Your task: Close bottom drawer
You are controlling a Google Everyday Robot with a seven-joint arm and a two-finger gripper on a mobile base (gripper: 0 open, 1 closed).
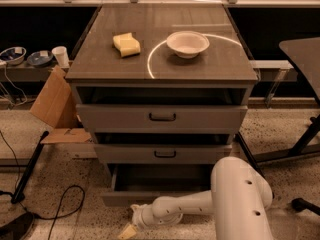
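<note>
1. Grey bottom drawer point(120, 198): lowest of three in the cabinet point(212, 66); stood pulled out, its dark box exposed behind the flat front.
2. Handling, judged: stiff, fairly heavy, sliding on runners, not fragile. Best pushed flat on the front near its middle, lest it skew. Its handle was hidden behind the arm point(185, 206).
3. Gripper point(128, 230): low by the floor, just before the front's left part; mostly open.

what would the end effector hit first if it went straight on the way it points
Probably the speckled floor: the end effector sits low, below the bottom drawer, pointing down-left, away from it. Depth is unclear.
</note>
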